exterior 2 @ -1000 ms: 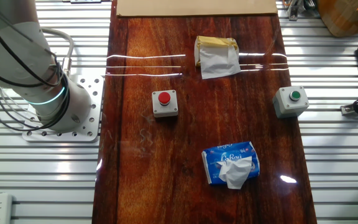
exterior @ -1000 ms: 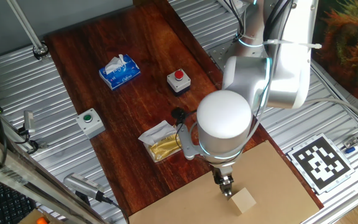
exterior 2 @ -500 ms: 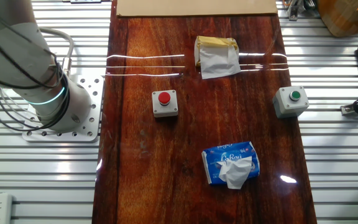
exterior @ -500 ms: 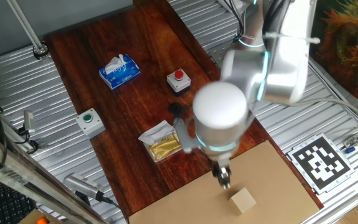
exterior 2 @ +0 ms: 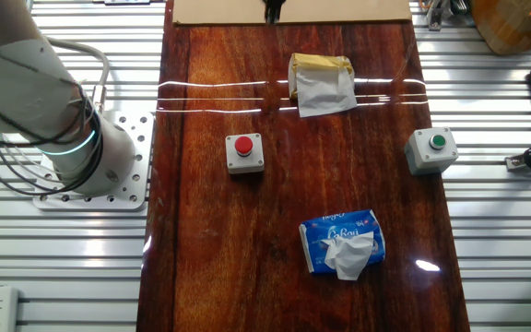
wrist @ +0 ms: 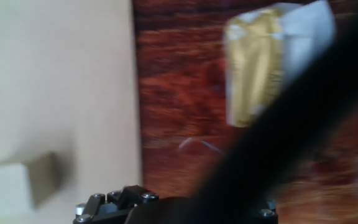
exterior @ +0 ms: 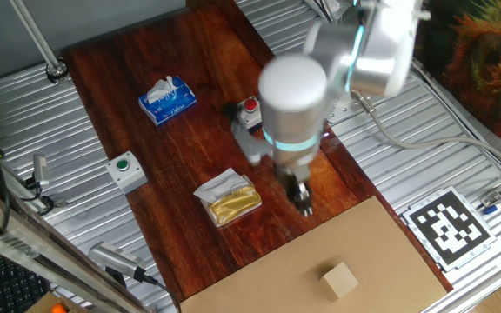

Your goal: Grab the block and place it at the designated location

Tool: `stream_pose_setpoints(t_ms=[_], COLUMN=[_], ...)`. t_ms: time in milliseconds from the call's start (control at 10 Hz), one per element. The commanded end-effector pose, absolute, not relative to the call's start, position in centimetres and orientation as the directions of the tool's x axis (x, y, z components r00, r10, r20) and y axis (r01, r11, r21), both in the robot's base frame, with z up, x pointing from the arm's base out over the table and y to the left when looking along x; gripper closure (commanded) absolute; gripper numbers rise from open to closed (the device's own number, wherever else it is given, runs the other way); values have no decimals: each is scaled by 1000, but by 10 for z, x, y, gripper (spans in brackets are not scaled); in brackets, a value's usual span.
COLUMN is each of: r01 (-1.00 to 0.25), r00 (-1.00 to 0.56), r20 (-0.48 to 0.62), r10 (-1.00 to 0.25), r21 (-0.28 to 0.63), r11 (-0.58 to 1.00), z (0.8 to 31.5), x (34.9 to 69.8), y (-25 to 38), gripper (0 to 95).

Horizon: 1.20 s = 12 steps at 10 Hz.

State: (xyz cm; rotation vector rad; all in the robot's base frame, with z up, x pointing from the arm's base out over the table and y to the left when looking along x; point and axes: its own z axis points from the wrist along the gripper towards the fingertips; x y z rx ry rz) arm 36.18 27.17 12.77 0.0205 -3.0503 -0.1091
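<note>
Dark wooden board: red button box at centre; gold packet at 1 o'clock, green button box at 3, tissue pack at 5. Cardboard sheet at 12.

A red-button box, green-button box, tissue pack and gold packet sit apart on the dark board.

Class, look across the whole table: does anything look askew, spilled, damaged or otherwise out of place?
Nothing is spilled or broken. The block sits flat on the cardboard sheet, apart from the gripper. The only untidy things are the gold packet, with crumpled white paper on it, and the tissue pack, with a tissue sticking out.
</note>
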Motion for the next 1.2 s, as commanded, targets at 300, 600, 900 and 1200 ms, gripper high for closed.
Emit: stream_pose_setpoints(t_ms=[300, 600, 900, 1200], r01=[-44, -42, -47, -54], r00=[-995, -995, -994, -993], r20=[85, 87, 94, 97], r10=[-50, -48, -54, -61], r21=[74, 72, 74, 74], r11=[996, 997, 996, 996], z=[136, 133, 133, 133], x=[373, 375, 376, 376], y=[268, 268, 268, 268], gripper=[190, 190, 190, 190])
